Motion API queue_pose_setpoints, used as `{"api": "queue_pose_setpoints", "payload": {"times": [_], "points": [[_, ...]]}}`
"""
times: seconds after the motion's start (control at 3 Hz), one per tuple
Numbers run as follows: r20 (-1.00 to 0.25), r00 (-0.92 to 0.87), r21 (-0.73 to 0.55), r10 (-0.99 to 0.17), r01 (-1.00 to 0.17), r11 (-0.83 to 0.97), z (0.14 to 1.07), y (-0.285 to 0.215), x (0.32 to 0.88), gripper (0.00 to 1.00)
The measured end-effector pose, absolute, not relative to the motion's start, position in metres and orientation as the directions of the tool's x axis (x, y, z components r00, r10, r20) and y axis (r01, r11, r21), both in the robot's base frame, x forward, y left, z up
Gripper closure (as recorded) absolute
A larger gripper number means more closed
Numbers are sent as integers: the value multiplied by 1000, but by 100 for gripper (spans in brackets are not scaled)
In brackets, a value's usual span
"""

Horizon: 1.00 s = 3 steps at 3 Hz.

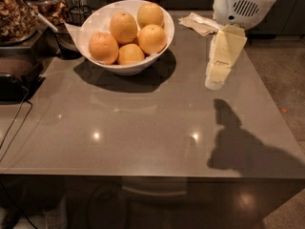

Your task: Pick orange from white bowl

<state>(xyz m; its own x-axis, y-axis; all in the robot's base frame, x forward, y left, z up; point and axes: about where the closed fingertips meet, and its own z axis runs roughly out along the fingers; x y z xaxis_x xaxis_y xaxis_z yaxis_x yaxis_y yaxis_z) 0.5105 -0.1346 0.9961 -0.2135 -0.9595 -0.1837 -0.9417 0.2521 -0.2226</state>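
A large glossy white bowl (159, 49) with a wavy rim stands at the back left of the grey table (143, 128). It holds several oranges (124, 27), piled together and all visible. My gripper (217, 82) hangs from the white arm (243, 4) at the back right, pointing down above the table. It is well to the right of the bowl and apart from it, holding nothing that I can see.
A crumpled paper napkin (200, 23) lies behind the gripper at the back edge. Jars of snacks (16, 13), a black wire holder (71, 18) and a dark appliance (14, 78) with a cable crowd the left side. The arm's shadow (238, 147) falls front right.
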Motion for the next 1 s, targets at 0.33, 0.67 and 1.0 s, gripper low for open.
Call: {"api": "queue_pose_setpoints", "payload": {"times": [0.33, 0.67, 1.0], "points": [[-228, -185, -232, -956, -943, 238, 1001, -124, 528, 0], [-245, -134, -226, -960, -955, 191, 1008, -101, 565, 0], [-270, -52, -270, -962, -954, 128, 1024, -64, 610, 0]]}}
